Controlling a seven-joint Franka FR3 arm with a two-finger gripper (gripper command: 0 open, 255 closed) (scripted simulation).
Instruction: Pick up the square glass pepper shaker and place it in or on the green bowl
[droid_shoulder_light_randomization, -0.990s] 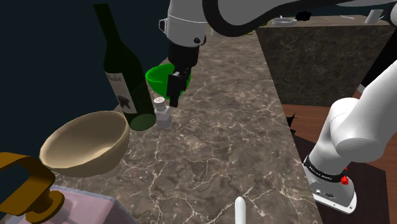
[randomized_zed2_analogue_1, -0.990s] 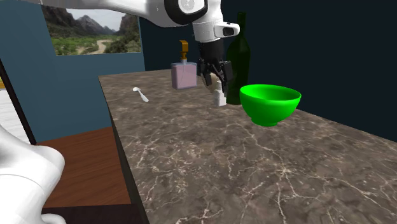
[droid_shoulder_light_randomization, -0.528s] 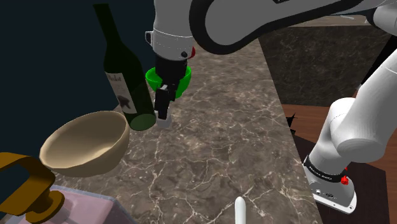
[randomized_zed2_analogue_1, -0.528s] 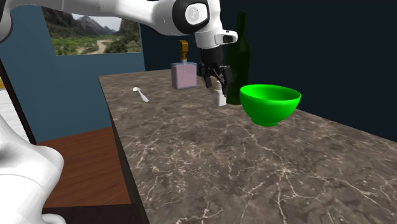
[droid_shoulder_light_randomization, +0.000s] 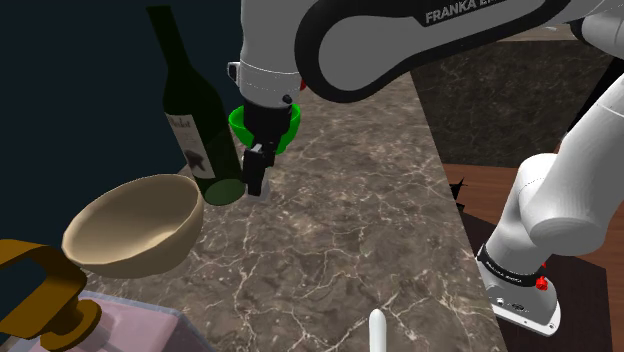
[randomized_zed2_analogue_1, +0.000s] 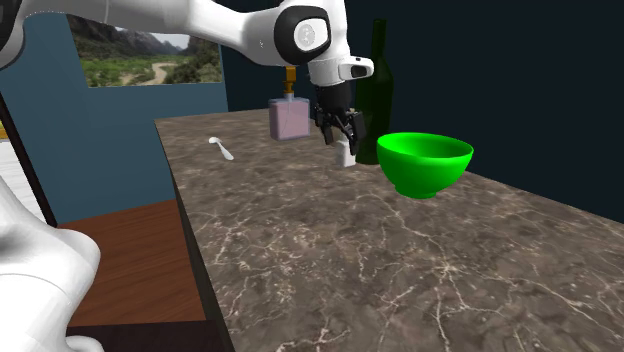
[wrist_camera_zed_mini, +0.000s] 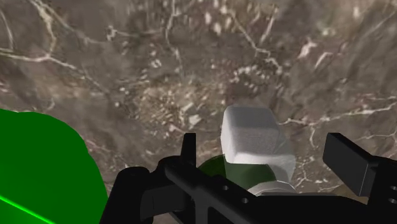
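Starting nearest in the shoulder view, a white spoon (droid_shoulder_light_randomization: 377, 330) lies on the marbled counter (droid_shoulder_light_randomization: 330, 250), with a tan bowl (droid_shoulder_light_randomization: 130, 228) at its 10 o'clock. Farther on, the black pincer (droid_shoulder_light_randomization: 256, 180) hangs open, its fingers (wrist_camera_zed_mini: 347, 159) apart on either side of the pale square pepper shaker (wrist_camera_zed_mini: 254, 143), which stands on the counter. A dark wine bottle (droid_shoulder_light_randomization: 195, 120) sits at the shaker's 9 o'clock, the green bowl (droid_shoulder_light_randomization: 240, 125) at its 12

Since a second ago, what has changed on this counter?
The gripper came down from in front of the green bowl to the shaker; its open fingers now straddle it without touching. Shaker, green bowl and bottle stayed put.
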